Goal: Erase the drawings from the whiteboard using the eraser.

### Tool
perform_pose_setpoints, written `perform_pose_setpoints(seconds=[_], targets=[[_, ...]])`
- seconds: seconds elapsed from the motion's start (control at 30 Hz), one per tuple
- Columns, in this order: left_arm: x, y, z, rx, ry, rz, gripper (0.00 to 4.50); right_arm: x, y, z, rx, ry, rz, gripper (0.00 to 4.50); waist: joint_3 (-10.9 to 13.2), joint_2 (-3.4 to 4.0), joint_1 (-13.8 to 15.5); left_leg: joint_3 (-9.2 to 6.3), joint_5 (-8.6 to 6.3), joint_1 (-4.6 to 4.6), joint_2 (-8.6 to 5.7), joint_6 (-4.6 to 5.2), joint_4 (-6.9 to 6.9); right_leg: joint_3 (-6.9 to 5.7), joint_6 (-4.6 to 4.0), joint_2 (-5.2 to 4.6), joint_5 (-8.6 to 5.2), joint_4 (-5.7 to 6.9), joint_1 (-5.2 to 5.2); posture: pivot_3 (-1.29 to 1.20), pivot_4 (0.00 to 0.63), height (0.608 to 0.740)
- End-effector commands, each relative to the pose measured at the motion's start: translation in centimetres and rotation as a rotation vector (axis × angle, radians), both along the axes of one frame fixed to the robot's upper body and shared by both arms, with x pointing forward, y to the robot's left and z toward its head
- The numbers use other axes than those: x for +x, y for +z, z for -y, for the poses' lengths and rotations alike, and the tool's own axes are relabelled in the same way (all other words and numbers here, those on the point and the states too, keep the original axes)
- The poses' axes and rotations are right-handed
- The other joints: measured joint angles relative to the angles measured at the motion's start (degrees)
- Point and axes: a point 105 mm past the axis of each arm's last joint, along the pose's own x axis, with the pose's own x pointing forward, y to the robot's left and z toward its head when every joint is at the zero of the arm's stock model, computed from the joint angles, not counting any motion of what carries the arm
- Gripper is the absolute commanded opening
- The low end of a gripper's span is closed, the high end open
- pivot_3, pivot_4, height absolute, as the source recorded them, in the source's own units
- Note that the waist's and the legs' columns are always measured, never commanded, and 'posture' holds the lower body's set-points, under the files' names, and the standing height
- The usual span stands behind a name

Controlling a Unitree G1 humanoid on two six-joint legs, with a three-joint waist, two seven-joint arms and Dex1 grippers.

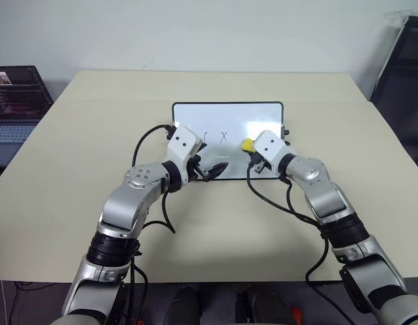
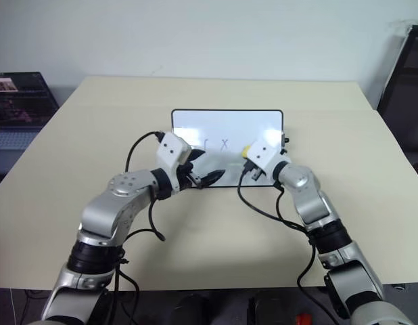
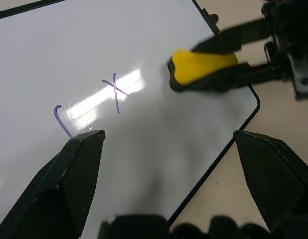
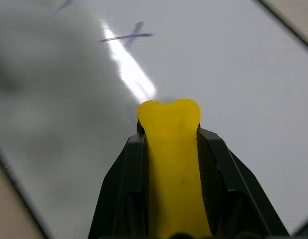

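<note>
— Beige worktop (image 1: pixel 94 135) carries the whiteboard (image 1: pixel 195 115) flat, a laptop (image 1: pixel 13 101) off beyond its edge. Where's the eraser?

— The yellow eraser (image 4: pixel 171 164) is clamped in the right claw (image 1: pixel 250 150), over the board's right part, beside the drawings (image 3: pixel 89 102): a hook and an X remain. The left claw (image 3: pixel 169 144) is spread wide, gripping nothing, over the board's near edge.

— Best approach?

— I'd press the eraser flat and sweep across both marks. No containers here.

arms: silver shells, black joints | wrists: white blocks | cables: black loops | pincer (image 1: pixel 216 169) fingers: black, pointed
</note>
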Motion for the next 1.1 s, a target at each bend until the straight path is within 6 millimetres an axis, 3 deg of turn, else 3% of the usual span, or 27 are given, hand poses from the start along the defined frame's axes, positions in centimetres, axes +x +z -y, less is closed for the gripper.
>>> perform_pose_setpoints(seconds=[0.03,0.23,0.37,0.57,0.83,1.1], targets=[[-0.4,1.4,0.1,-0.012,-0.009,0.052,4.50,1.0,2.4,1.8,0.026,-0.095,0.097,0.99,0.00,0.00,0.12,0.00,0.00,-0.01,0.00,0.00,-0.01,0.00,0.00,0.00,0.00,-0.01,0.00,0.00,0.150,0.740],[-0.4,1.3,0.0,-0.012,-0.005,0.050,4.50,0.5,0.8,1.6,0.019,-0.050,0.009,0.99,0.00,0.00,0.29,0.03,0.00,-0.02,0.01,0.00,-0.06,0.01,0.00,0.00,0.00,-0.04,-0.02,0.00,0.150,0.740],[-0.5,1.2,-0.4,-0.012,0.007,0.046,4.50,-2.1,-2.0,-0.4,-0.013,0.108,-0.133,0.99,0.00,0.00,0.32,0.00,-0.01,-0.01,0.01,0.01,-0.05,0.00,0.00,0.00,0.00,-0.04,0.00,0.00,0.150,0.740],[-0.6,1.0,-0.7,-0.011,0.017,0.042,4.50,-2.9,-2.3,-1.0,-0.033,0.136,-0.150,0.99,0.00,0.00,0.12,0.01,0.00,0.01,0.01,0.01,0.01,0.01,0.00,0.01,0.00,0.02,0.00,0.00,0.150,0.740],[-0.9,0.7,-1.7,-0.011,0.050,0.032,4.50,-1.1,1.8,1.0,0.046,-0.017,0.037,0.99,0.00,0.00,0.20,0.00,0.00,-0.02,0.00,0.00,-0.02,0.01,0.00,0.00,0.00,-0.02,-0.02,0.00,0.150,0.740],[-1.2,0.2,-3.9,-0.006,0.135,0.017,4.50,-5.2,5.5,0.8,0.374,0.122,-0.033,0.99,0.01,0.01,0.47,-0.05,-0.01,-0.09,0.03,0.01,-0.13,-0.03,0.00,0.00,0.00,-0.09,-0.06,0.00,0.150,0.740]])
